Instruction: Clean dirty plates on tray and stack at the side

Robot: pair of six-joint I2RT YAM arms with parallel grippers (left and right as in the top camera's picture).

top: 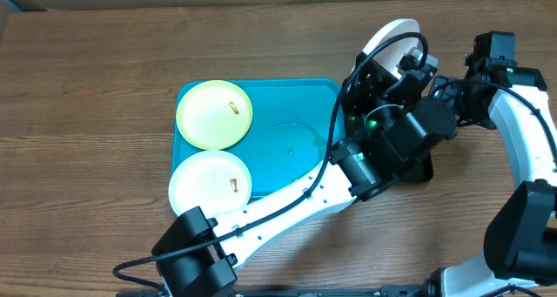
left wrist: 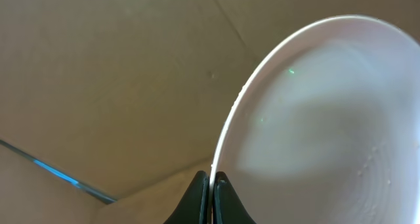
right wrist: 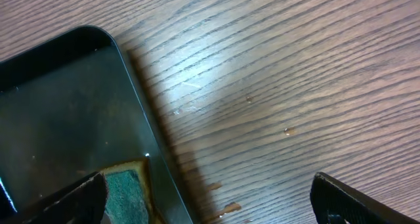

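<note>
**Three views: one fixed high above the worktop [top: 87, 88], one carried on each wrist.**

The whole worktop is taken in from straight overhead, at a distance. From the left wrist, the view is cast along the left tool [left wrist: 211, 181], very near the white plate [left wrist: 328, 119] pinched at its tips, with brown cardboard [left wrist: 98, 73] beyond. From the right wrist, the worktop is seen closely, downward between the spread fingers of the right tool [right wrist: 210, 204], with the black tray [right wrist: 65, 119] ahead of one finger. The white plate is shared with the overhead view.

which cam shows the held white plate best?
Left wrist: the white plate is large and close, its rim pinched in the left gripper. Overhead shows only its upper part, behind the arms. Right wrist doesn't show it.
</note>
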